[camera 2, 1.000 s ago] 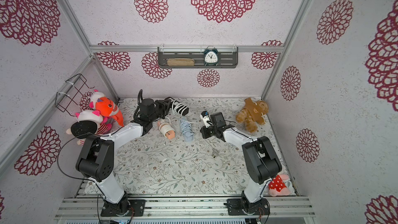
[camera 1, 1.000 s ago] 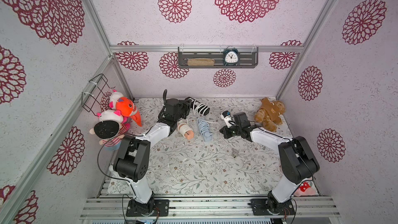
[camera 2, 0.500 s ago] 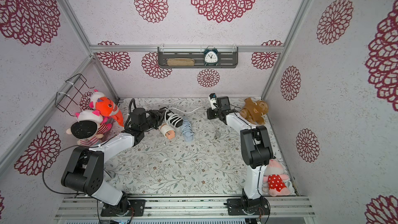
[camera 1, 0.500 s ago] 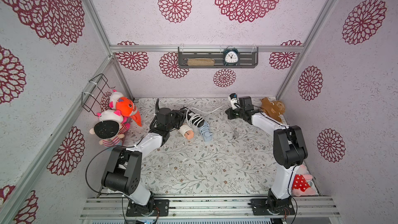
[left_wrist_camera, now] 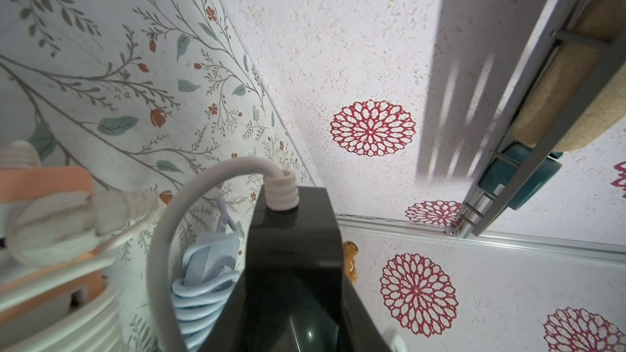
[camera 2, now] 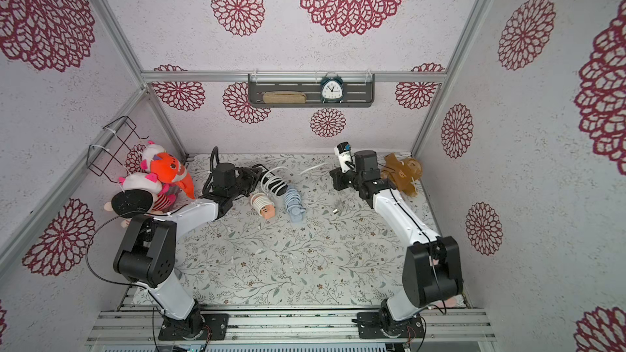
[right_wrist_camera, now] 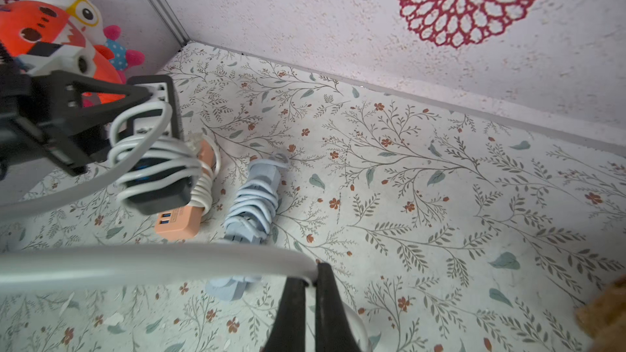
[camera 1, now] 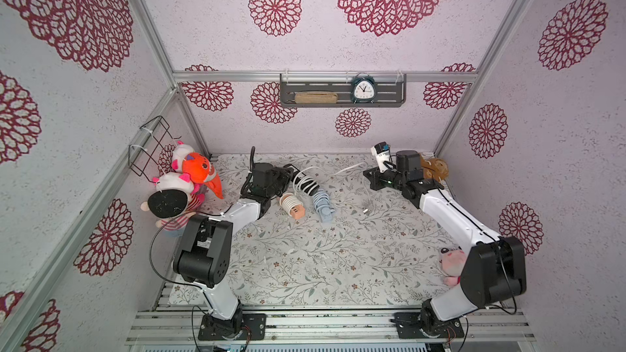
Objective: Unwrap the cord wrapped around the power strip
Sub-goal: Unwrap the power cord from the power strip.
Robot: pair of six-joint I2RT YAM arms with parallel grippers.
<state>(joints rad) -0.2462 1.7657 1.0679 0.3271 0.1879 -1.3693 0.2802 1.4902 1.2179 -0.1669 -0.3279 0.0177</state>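
Floral worktop (camera 1: 338, 265) and flowered walls fill both top views. At the back left, our left hand (camera 1: 287, 177) clamps one end of the black strip (camera 1: 306, 185), which seems lifted. Our right hand (camera 1: 370, 179), well apart to the right, is pinched closed on its white cord (camera 1: 349, 166). Several turns are wound round the strip. We judge that a sideways pull could tighten those loops rather than shed them, or drag the strip out of our left grip. The cord might also slide through the thin right pinch.

From the left wrist, the strip juts straight out from the hand, with the cord arching off its far end. A blue strip (left_wrist_camera: 203, 282) and an orange strip (left_wrist_camera: 44, 181) lie beside it.

From the right wrist, the cord runs between our closed fingertips (right_wrist_camera: 294, 299). The strip hangs across the worktop, well apart from this hand, over the orange strip.
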